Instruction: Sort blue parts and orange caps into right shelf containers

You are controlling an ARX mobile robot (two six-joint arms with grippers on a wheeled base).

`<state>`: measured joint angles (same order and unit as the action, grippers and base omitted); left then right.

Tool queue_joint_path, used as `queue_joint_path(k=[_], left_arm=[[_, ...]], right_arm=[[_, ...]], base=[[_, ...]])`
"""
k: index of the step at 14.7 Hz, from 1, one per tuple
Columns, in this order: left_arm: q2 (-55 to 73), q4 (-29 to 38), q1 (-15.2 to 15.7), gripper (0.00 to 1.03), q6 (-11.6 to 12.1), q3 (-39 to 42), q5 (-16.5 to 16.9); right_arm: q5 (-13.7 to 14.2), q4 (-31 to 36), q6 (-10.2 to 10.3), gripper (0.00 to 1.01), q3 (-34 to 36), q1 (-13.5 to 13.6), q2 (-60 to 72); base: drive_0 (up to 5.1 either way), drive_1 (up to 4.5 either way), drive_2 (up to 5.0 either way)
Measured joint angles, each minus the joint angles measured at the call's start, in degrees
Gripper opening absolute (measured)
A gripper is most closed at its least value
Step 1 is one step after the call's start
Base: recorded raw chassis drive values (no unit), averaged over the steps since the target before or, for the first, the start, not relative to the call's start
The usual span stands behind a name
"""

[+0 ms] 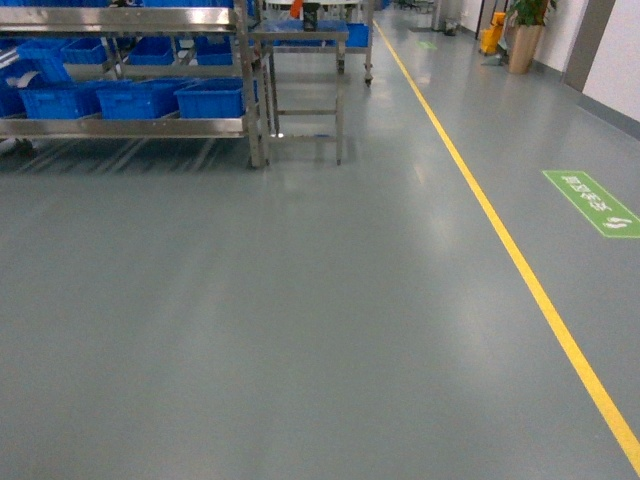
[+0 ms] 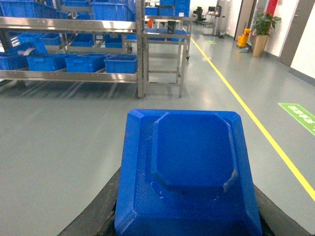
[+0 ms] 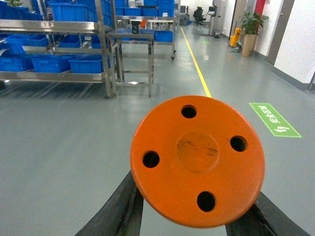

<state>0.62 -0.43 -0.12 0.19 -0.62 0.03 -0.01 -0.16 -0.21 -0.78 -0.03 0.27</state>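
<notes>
The left tool (image 2: 189,228) is clamped on a blue part (image 2: 189,169), a flat moulded piece with a raised octagonal centre. The right tool (image 3: 194,216) is clamped on an orange cap (image 3: 197,160), a round disc with four holes. Both loads are carried in transit; neither tool appears in the head view.

The right shelf containers (image 1: 130,97), blue open-topped crates, sit on a steel rack (image 1: 130,127) well ahead and to the left across open floor (image 1: 300,320). A small steel worktop (image 1: 305,35) stands just beside the rack.

Procedure for the current step:
1. Drive the base toward the rack, staying left of the yellow floor line (image 1: 520,270).
2. Keep both grips closed until each load is above its crate.
3. Stop square to the rack so both arms reach over the rims.
</notes>
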Motion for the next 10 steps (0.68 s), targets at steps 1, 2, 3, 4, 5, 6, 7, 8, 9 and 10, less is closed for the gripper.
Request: queue_joint_path(k=[1,2,3,4,5,6,7,8,9,10], left_arm=[[0.00,0.09,0.00,0.43,0.00,0.00,-0.07],[0.00,0.11,0.02,0.43,0.02,0.00,-0.07],[0.00,0.04,0.02,0.43,0.00,0.00,-0.09],[0.00,0.13,0.02,0.43,0.02,0.00,-0.07],[0.00,-0.02,0.02,0.43,0.00,0.00,-0.04],[0.00,0.04,0.02,0.43,0.00,0.00,-0.04],[0.00,-0.02,0.02,0.43,0.00,0.00,-0.07],[0.00,-0.04,0.02,0.43,0.02,0.00,0.02],[0.00,0.02,0.02,0.43,0.00,0.00,-0.04],[0.00,0.00,0.02,0.43,0.00,0.00,-0.04]], right_arm=[[0.00,-0.20,0.00,0.40,0.00,0.02,0.00],[0.00,-0.02,0.00,0.40,0.00,0.02,0.00],[0.00,-0.26,0.00,0.40,0.00,0.02,0.00],[0.00,-0.09,0.00,0.40,0.00,0.02,0.00],[0.00,-0.31,0.00,0.40,0.00,0.02,0.00],[0.00,-0.15,0.00,0.40,0.00,0.02,0.00],[0.00,-0.20,0.00,0.40,0.00,0.02,0.00],[0.00,-0.28,0.00,0.40,0.00,0.02,0.00],[-0.02,-0.20,0.00,0.40,0.00,0.02,0.00],[-0.02,0.00,0.00,0.40,0.00,0.02,0.00]], base=[[-0.6,3.68,-5.0],[-0.6,3.68,-5.0],[-0.6,3.68,-5.0],[-0.6,3.68,-5.0],[-0.6,3.68,-5.0],[-0.6,3.68,-5.0],[-0.6,3.68,-5.0],[-0.1,4.25,-4.4],[-0.1,4.25,-4.4],[-0.1,4.25,-4.4]])
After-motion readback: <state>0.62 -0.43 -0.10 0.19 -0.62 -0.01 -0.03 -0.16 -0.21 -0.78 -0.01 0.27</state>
